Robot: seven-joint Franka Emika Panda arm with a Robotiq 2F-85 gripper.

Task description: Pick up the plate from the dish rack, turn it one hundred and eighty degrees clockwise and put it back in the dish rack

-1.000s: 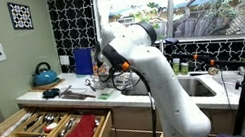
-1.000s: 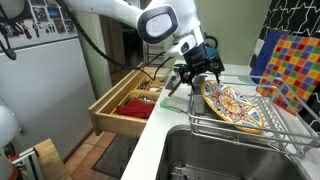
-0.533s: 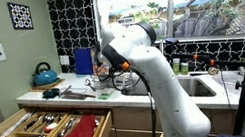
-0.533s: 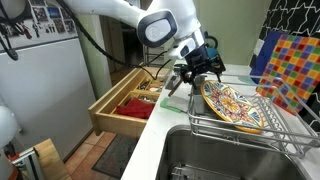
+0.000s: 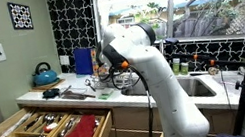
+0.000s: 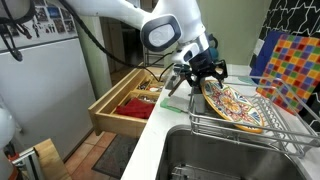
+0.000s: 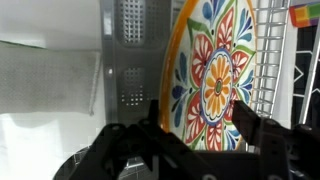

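Observation:
The plate [image 6: 230, 106] leans on edge in the wire dish rack [image 6: 252, 130], showing an orange rim and a bright flower pattern. In the wrist view the plate [image 7: 212, 72] fills the middle, with rack wires [image 7: 276, 60] to its right. My gripper [image 6: 203, 82] has come down over the plate's near rim. Its two dark fingers stand on either side of the lower plate: one finger [image 7: 154, 118] just outside the rim, the other [image 7: 246, 122] in front of the painted face. The gripper [image 7: 200, 120] is open around the rim, and I see no firm contact.
An open wooden drawer [image 6: 130, 100] with cutlery juts out below the counter, also seen as the drawer [image 5: 47, 127]. A steel sink [image 6: 230, 158] lies in front of the rack. A chequered colourful board [image 6: 296, 62] stands behind it. A blue kettle [image 5: 44, 72] sits on the counter.
The gripper has shifted a little toward the plate and its fingers have drawn closer together around the rim. The plate has not moved.

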